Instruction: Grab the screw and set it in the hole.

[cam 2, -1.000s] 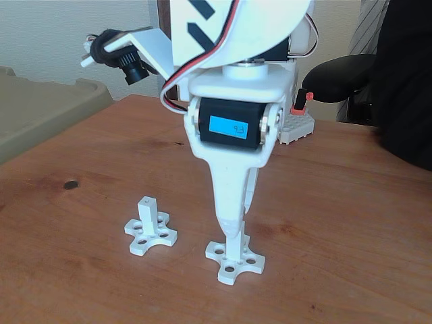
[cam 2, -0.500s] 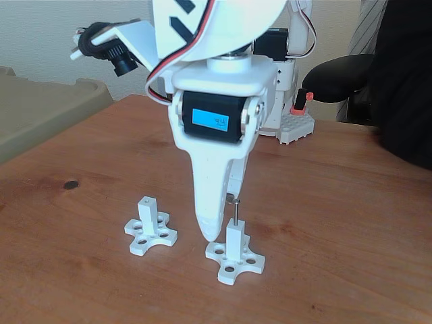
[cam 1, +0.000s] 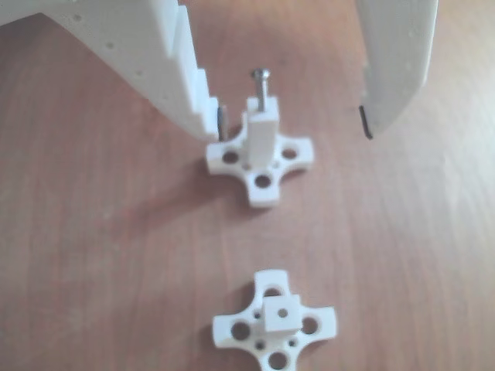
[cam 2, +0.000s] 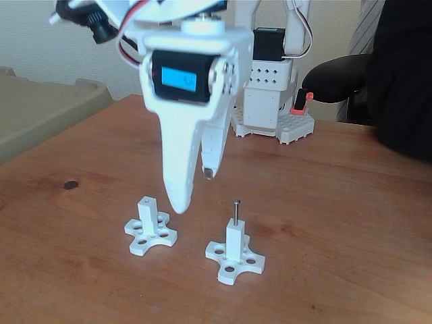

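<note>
Fixed view and other view, the same moment. The gripper (cam 2: 194, 192) hangs above the table (cam 2: 351, 223) with its jaws spread apart and nothing between them. In the other view its two white fingers come in from the top edge, one to each side of the nearer post (cam 1: 261, 133), and touch neither post nor screw.

The screw (cam 2: 236, 212) stands upright below the gripper and slightly to its right in the fixed view. Its shiny round head (cam 1: 260, 75) is uppermost and its dark shank is sunk into the hole in the post's square end face. The hole itself is covered by the shank. Most of the screw still shows above the post, so it looks only shallowly seated; how deep it goes cannot be told.

A second post (cam 2: 150, 229), with an open hole (cam 1: 283, 312) in its top, stands below and to the left of the gripper in the fixed view, unoccupied.

Handling, as a judgement: the screw is light, stiff and smooth, and likely to slip or tip under a sideways brush. If it must be retaken, the exposed shank just under the head is the place to pinch. The post is light plastic resting loose on the wood and would probably shift if nudged.
</note>
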Controlling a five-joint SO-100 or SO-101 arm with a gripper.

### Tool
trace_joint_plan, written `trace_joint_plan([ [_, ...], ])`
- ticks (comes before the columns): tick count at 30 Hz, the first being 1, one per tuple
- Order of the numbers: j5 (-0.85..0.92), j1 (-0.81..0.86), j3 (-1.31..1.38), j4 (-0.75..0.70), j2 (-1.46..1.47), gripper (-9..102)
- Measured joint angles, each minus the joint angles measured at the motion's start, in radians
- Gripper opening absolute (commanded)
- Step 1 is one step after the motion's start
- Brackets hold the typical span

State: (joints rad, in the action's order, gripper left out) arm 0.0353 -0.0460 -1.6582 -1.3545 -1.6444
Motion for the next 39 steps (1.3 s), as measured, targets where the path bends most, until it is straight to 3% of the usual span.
trace_joint_plan([
  [12,0.0,0.029,-0.081,-0.028,-0.281,-4],
  [21,0.049,0.032,-0.272,-0.074,-0.624,-4],
  [25,0.071,0.035,-0.48,-0.074,-0.851,-4],
  [39,0.107,0.06,-1.088,0.066,-1.493,-4],
])
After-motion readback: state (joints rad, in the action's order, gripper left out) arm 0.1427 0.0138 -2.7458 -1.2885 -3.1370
